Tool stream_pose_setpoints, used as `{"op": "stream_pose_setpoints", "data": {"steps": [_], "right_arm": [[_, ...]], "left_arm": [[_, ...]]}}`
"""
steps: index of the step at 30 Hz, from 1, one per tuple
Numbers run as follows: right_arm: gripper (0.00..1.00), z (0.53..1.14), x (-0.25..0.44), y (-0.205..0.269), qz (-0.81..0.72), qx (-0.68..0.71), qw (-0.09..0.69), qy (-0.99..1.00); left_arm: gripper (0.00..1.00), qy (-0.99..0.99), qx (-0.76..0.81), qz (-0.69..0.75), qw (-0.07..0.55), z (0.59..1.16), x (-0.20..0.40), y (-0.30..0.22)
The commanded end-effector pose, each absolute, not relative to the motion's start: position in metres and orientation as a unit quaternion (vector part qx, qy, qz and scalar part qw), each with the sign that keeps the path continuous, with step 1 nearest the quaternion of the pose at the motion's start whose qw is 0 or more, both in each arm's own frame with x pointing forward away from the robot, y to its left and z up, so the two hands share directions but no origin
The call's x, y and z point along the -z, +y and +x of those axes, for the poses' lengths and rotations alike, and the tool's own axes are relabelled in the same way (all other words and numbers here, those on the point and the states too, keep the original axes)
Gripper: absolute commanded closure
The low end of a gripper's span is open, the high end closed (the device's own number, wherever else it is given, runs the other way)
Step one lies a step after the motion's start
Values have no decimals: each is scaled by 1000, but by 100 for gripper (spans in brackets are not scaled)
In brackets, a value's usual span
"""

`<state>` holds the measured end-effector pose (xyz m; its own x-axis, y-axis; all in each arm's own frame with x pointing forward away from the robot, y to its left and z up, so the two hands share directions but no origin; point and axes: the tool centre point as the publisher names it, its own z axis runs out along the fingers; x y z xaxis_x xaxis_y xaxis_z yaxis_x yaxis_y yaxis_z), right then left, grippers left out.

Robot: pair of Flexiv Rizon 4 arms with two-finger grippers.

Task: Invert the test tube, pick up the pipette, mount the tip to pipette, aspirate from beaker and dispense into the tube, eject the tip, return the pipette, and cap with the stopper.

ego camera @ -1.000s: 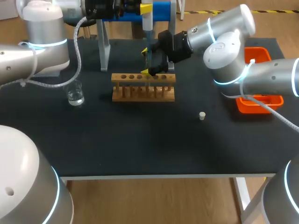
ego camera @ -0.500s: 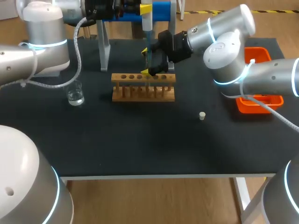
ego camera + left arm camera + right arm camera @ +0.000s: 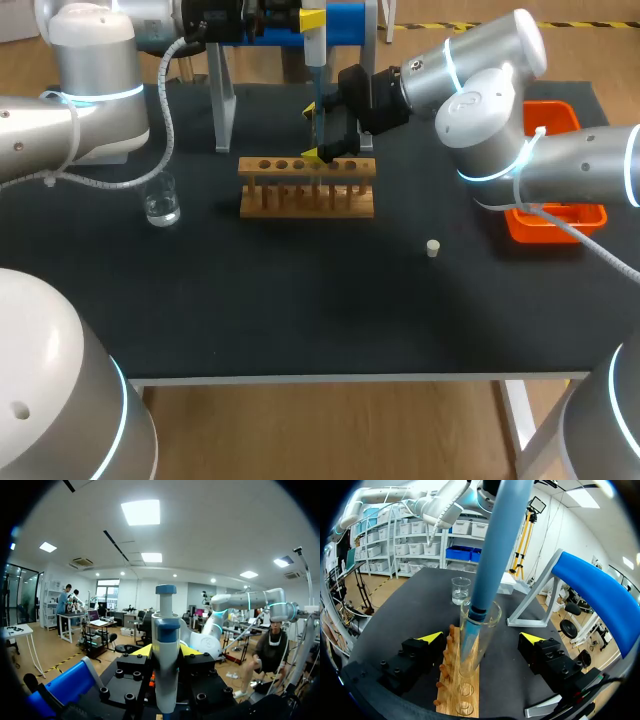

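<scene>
Two arms dominate the desk (image 3: 300,310), and neither has shifted over the last second: the head view looks the same throughout. The left arm (image 3: 90,90) comes in along the far edge. Its claw (image 3: 166,652) is closed on the upper body of the pipette (image 3: 166,625), with a yellow tip against each side. The right arm (image 3: 480,90) reaches in to the wooden rack (image 3: 307,188). Its claw (image 3: 481,639) is spread wide, one finger on either side of the test tube (image 3: 472,645) with a clear gap to the glass on both sides, so it grips nothing. A blue-topped stand (image 3: 348,20) sits at the desk's far edge, and an orange tray (image 3: 530,228) lies at the right edge, partly under the right arm.

The pipette hangs upright above the rack, its lower end passing down through the tube's mouth. The tube stands mouth up with its rounded foot at the rack's row of holes; whether it is seated in one I cannot tell. The beaker (image 3: 160,200), holding a little clear liquid, stands left of the rack, well apart. The stopper (image 3: 433,248) lies alone, nearer the desk's front and to the right of the rack.
</scene>
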<state>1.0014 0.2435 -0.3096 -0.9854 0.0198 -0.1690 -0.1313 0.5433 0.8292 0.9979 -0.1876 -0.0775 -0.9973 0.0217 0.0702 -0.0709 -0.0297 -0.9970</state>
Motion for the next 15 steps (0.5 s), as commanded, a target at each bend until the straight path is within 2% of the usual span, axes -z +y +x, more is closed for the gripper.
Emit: {"op": "stream_pose_setpoints", "data": {"steps": [1,15], "right_arm": [[0,1001,308,242,-33,-477,79,875],[0,997,294,207,-27,-488,90,868]], "left_arm": [[100,-695,-718,18,31,998,78,-188],[100,-695,-718,18,31,998,78,-188]]}}
